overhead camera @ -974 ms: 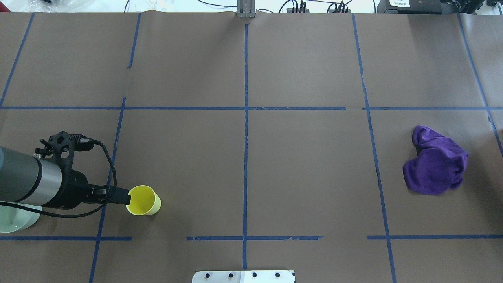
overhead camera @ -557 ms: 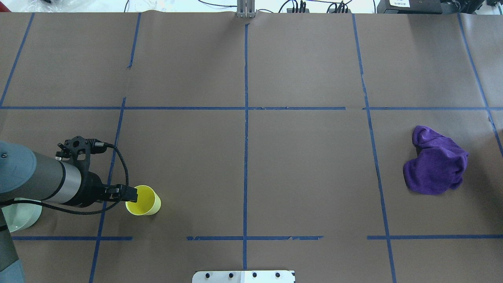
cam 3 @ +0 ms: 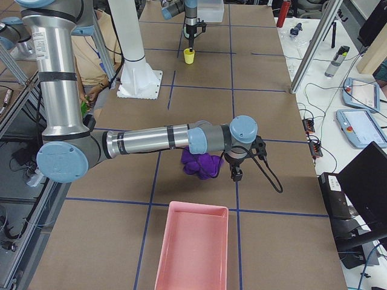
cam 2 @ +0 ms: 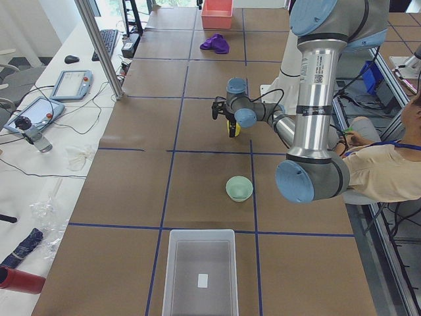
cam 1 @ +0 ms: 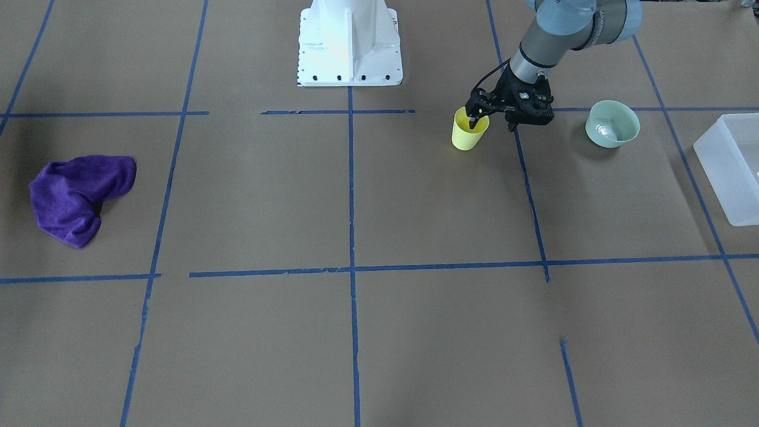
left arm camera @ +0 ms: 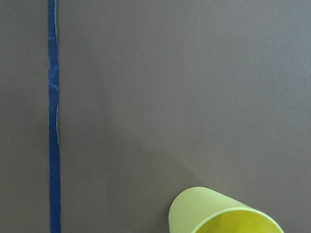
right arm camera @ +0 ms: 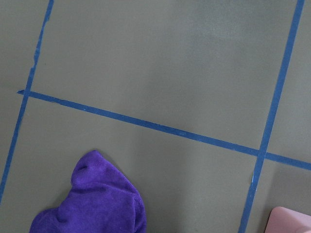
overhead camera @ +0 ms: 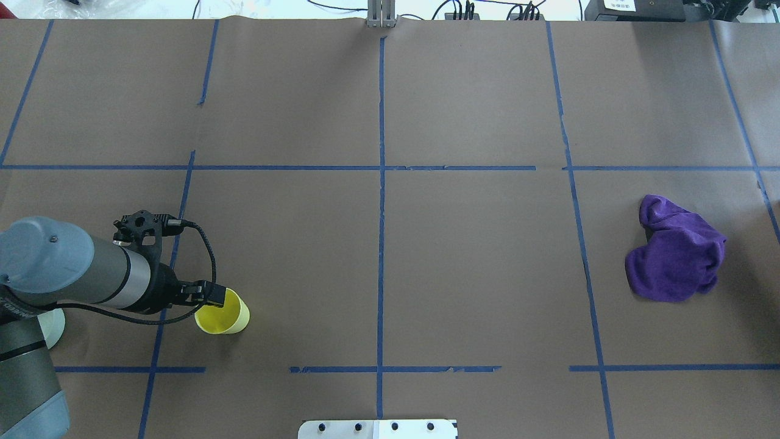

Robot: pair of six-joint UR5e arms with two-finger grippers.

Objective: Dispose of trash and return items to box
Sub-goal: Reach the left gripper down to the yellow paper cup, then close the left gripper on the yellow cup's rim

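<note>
Since the earlier frame, the left gripper (overhead camera: 217, 297) has been advanced over the cup (overhead camera: 226, 314) rim, one finger inside; jaws not yet closed. The cup could be tipped by sideways pressure.

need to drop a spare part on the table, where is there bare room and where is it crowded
Bare: the wide stretch between the yellow cup and the purple cloth, and the paper in front of both in the front-facing view. Crowded: the robot's left end, where the left gripper is at the cup, with the mint bowl and the translucent bin beyond it.
</note>
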